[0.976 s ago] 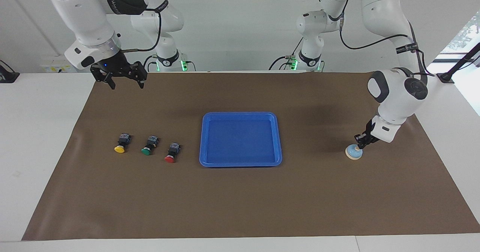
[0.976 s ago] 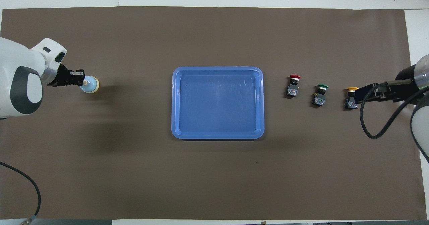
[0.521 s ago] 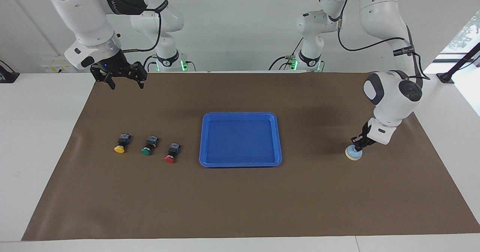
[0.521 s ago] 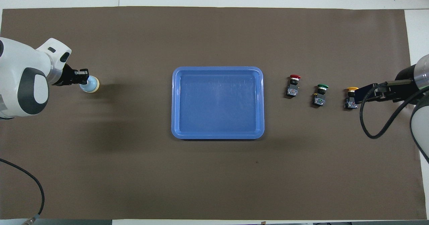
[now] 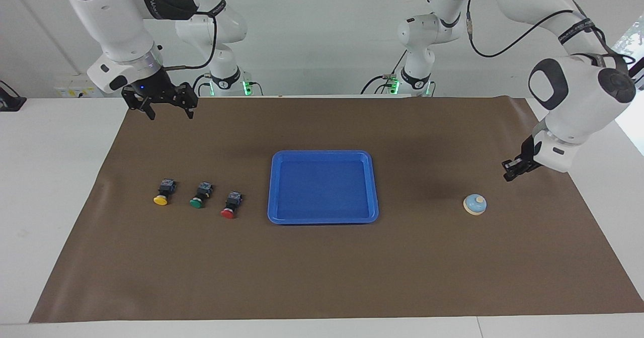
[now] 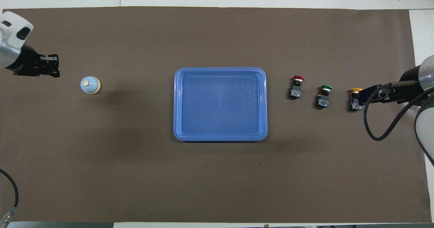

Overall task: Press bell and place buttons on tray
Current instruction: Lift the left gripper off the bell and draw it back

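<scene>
We see the blue tray point(image 5: 322, 187) lying flat in the middle of the brown mat point(image 5: 322, 277), with nothing in it.

In the overhead view, the bell point(image 6: 90, 85) sits at nine o'clock from the tray, well apart from it, toward the left arm's end of the table. Its cream knob points up and nothing touches it.

The left gripper point(image 5: 509, 170) hangs in the air above the mat, near the bell but clear of it; in the overhead view it shows at about ten o'clock from the bell point(image 6: 51, 66). Its fingertips are pressed together and hold nothing.

At three o'clock from the tray in the overhead view we find the three buttons in a row, apart from each other, all on the mat. The red button point(image 6: 297, 86) is closest to the tray, the green button point(image 6: 324, 96) comes next, and the yellow button point(image 6: 354, 99) is last, toward the right arm's end.

The right gripper point(image 5: 168, 109) waits high over the right arm's end of the mat, its fingers spread wide and empty. In the overhead view it point(image 6: 368, 96) shows just beside the yellow button, though the facing view shows it well above the table.
</scene>
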Motion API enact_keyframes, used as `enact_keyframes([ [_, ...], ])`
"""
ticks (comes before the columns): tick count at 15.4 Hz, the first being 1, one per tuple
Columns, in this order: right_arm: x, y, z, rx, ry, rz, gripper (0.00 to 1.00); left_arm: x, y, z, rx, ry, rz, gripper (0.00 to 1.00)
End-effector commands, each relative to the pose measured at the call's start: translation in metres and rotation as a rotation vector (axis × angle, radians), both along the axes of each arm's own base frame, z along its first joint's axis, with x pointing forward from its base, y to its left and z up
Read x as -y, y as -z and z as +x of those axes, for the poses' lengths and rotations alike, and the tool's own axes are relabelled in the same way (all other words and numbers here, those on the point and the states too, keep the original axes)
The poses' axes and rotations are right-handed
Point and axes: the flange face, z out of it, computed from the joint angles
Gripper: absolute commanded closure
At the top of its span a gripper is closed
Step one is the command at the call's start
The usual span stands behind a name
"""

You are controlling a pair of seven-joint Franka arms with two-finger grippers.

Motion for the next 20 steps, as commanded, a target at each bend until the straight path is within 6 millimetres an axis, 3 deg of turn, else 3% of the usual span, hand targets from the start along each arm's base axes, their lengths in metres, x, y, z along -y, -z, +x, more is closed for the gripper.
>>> enact_keyframes([
  [1,0.001,-0.003,-0.004,0.000,-0.023,0.005,0.00,0.001,-0.044,-0.026,0.001,0.007,0.005,1.00],
  [2,0.001,-0.003,-0.004,0.000,-0.023,0.005,0.00,0.003,-0.057,-0.037,-0.005,0.020,0.007,0.98],
  [3,0.001,-0.003,-0.005,-0.002,-0.021,0.005,0.00,0.004,-0.068,-0.047,-0.011,0.038,0.008,0.59],
  [4,-0.001,-0.002,-0.005,-0.006,-0.026,0.005,0.00,0.004,-0.075,-0.050,-0.006,0.041,0.009,0.02],
  [9,0.002,-0.002,-0.006,-0.009,-0.026,0.005,0.00,0.005,-0.090,-0.063,-0.012,0.043,0.009,0.00],
  [20,-0.005,-0.001,-0.004,0.000,-0.023,0.007,0.00,0.012,-0.086,-0.074,-0.098,0.059,0.004,0.00],
])
